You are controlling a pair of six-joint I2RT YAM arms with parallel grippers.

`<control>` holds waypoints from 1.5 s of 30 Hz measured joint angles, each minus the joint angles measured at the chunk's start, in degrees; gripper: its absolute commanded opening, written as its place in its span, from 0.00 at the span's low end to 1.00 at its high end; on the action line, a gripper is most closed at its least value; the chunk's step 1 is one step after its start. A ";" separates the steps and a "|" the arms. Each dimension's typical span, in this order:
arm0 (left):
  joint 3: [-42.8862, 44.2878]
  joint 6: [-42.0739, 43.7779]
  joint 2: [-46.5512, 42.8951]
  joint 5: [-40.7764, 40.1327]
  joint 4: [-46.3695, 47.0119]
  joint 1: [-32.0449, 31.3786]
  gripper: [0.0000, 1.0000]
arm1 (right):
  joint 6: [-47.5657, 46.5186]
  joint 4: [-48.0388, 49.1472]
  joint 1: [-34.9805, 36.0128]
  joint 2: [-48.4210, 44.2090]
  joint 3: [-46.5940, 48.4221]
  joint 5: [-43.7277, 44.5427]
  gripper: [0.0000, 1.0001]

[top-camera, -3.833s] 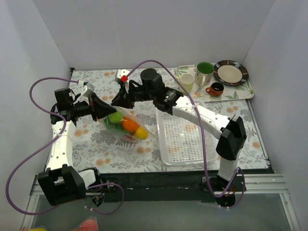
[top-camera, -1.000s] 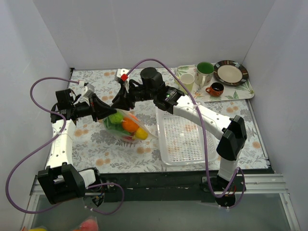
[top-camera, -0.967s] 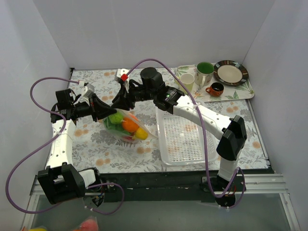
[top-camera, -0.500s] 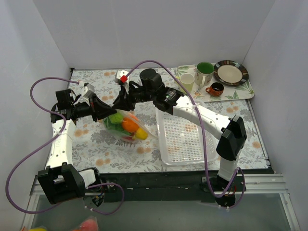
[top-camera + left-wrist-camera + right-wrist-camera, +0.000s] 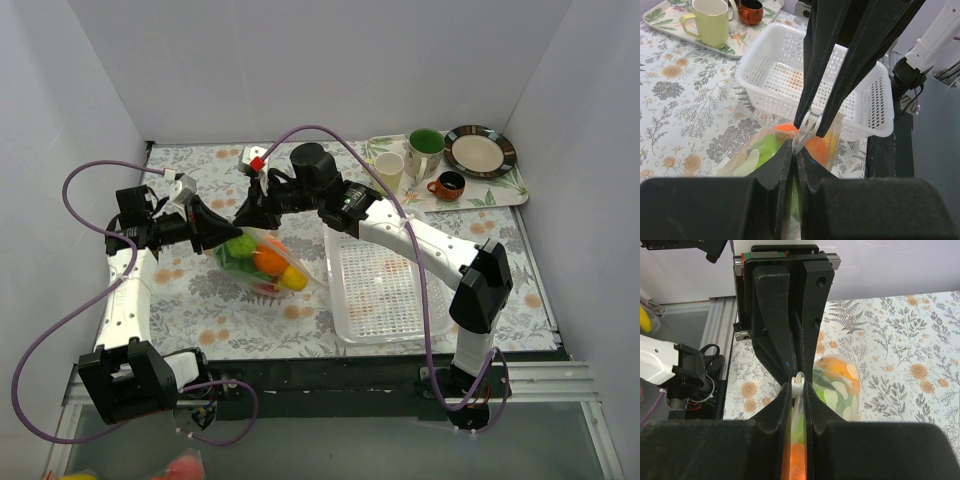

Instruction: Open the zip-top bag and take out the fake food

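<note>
Gripping the zip-top bag (image 5: 262,258) by its top, left tool (image 5: 794,150) clamped, right tool (image 5: 798,386) apparently clamped opposite

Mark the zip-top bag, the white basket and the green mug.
zip-top bag (image 5: 262,262), top external view, its bulging middle.
white basket (image 5: 385,290), top external view, bare perforated floor.
green mug (image 5: 425,141), top external view, its green inside.

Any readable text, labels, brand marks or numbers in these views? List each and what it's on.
No legible text in any view.
Zip-top bag: white dots only, no lettering.
Tray and tablecloth: floral print, no words.
Red tag above the bag: too small to read.
</note>
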 measured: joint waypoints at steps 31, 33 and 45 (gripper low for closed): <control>6.69 -6.08 5.99 -0.07 5.55 5.11 0.01 | -4.59 5.38 -0.13 -14.97 -27.87 10.99 0.01; 7.98 -7.13 7.45 0.42 7.06 7.48 0.01 | -4.50 5.99 -0.15 -16.98 -31.56 11.96 0.01; 10.78 -8.20 11.78 0.85 9.18 13.35 0.01 | -3.89 7.19 -0.15 -19.45 -37.97 14.91 0.01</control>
